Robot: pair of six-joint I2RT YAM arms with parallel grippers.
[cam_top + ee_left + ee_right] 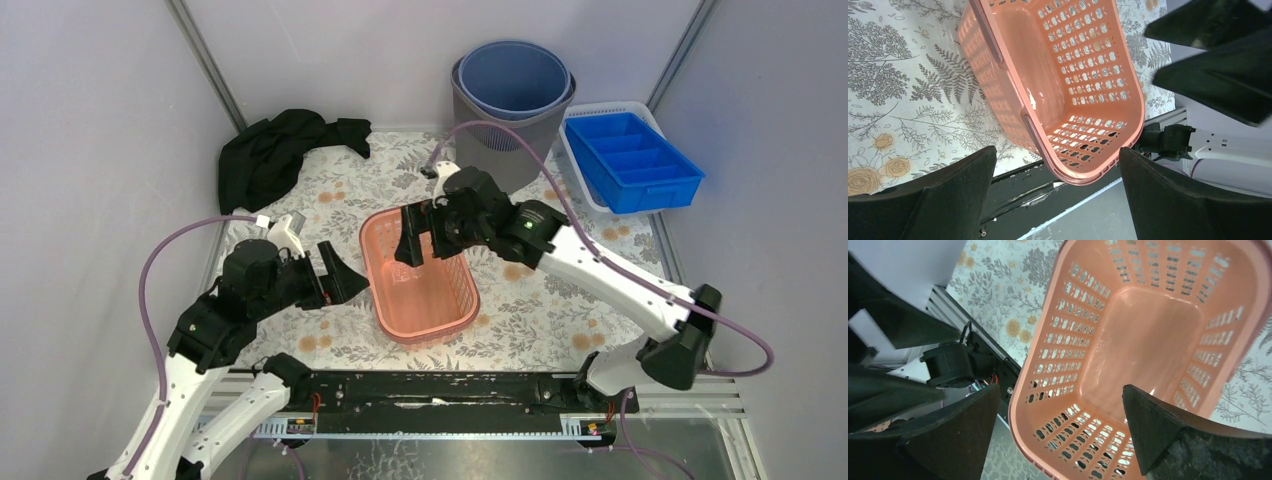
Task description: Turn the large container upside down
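Pink basket: stands upright on the bench. Right claw over its far end, spread wide, empty; left claw beside it, likewise.

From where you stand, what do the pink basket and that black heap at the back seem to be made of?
The pink basket looks like moulded plastic, smooth and slightly glossy: glints on its floor, neat rows of slots. The black heap looks like soft matte fabric, crumpled in folds.
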